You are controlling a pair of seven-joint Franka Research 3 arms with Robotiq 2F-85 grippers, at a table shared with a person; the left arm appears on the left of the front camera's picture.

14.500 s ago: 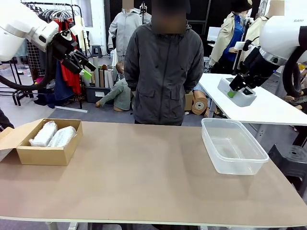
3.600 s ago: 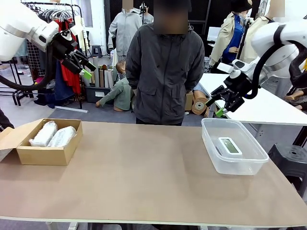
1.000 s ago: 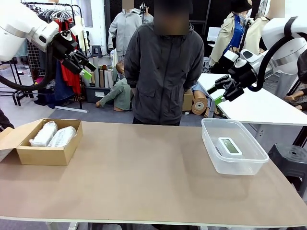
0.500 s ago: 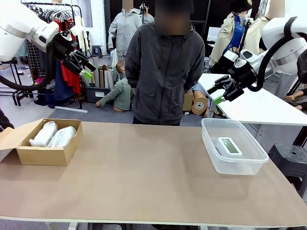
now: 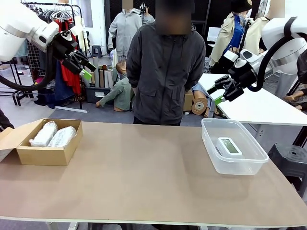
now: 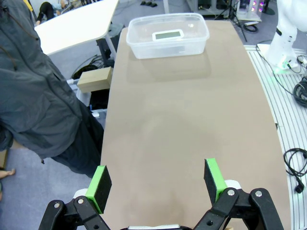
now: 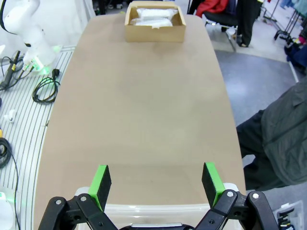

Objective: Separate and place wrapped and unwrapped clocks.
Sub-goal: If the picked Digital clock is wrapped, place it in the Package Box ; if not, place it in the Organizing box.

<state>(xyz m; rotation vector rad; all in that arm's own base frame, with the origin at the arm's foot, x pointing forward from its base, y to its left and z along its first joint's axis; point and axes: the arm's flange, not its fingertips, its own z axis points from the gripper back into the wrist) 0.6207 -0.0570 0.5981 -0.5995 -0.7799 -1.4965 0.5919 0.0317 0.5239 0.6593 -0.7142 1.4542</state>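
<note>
Two wrapped clocks (image 5: 53, 134) in crinkly, bumpy plastic lie side by side in a brown cardboard box (image 5: 45, 154). The bare clock (image 5: 230, 145), flat and white, lies in a see-through plastic tub (image 5: 233, 161). Its numbers are too small to read. The left claw (image 5: 84, 63) and right claw (image 5: 219, 91) hang up high, both spread wide and holding nothing.

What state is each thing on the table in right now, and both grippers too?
Cardboard box: open, flap out, on the table's left.
Two wrapped clocks: side by side in the box.
Clear plastic tub: uncovered, on the table's right.
Bare clock: flat in the tub, screen up.
Left gripper: open, empty, raised.
Right gripper: open, empty, raised.
</note>
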